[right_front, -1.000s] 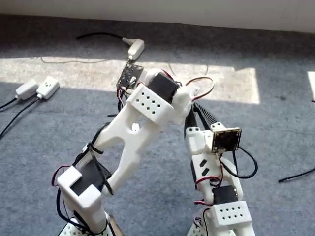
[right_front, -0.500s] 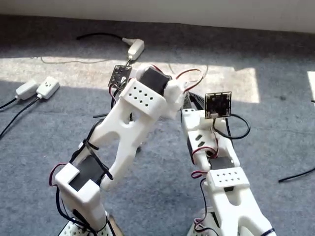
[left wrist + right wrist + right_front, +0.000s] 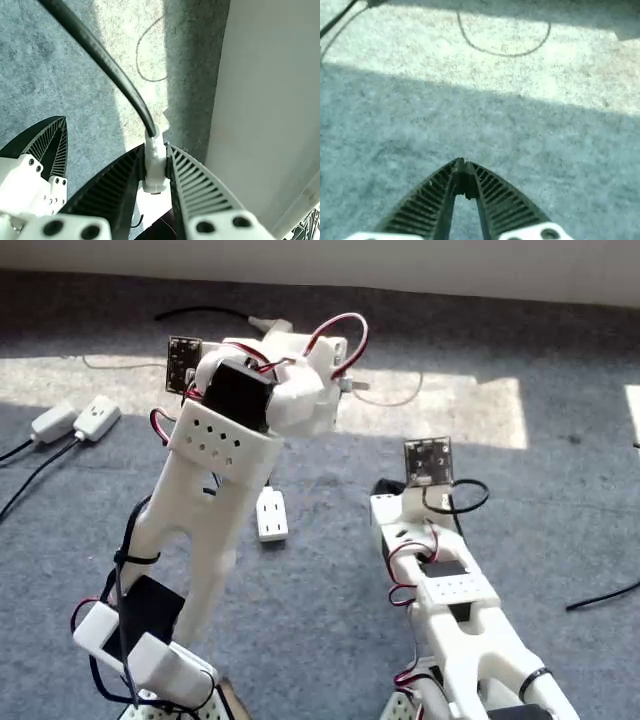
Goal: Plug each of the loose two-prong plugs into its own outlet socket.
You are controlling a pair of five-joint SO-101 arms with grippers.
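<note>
My left gripper (image 3: 155, 172) is shut on a white two-prong plug (image 3: 154, 160), whose black cord (image 3: 100, 60) runs away over the carpet, close to the pale wall (image 3: 270, 100). In the high view the left arm (image 3: 215, 440) stands tall at the back, with another white piece (image 3: 260, 323) and its black cord (image 3: 200, 312) on the carpet behind it. A white outlet socket (image 3: 270, 516) lies on the carpet between the arms. My right gripper (image 3: 465, 182) is shut on nothing, low over the carpet. The right arm (image 3: 440, 570) stretches forward on the right.
Two white outlet blocks (image 3: 97, 416) (image 3: 54, 421) with dark cords lie at the far left. A thin wire (image 3: 505, 50) loops across the sunlit carpet strip. A black cord end (image 3: 600, 596) comes in from the right edge.
The left arm has swung up and to the left toward the back wall, uncovering the white outlet socket on the carpet. The right arm has moved lower.
</note>
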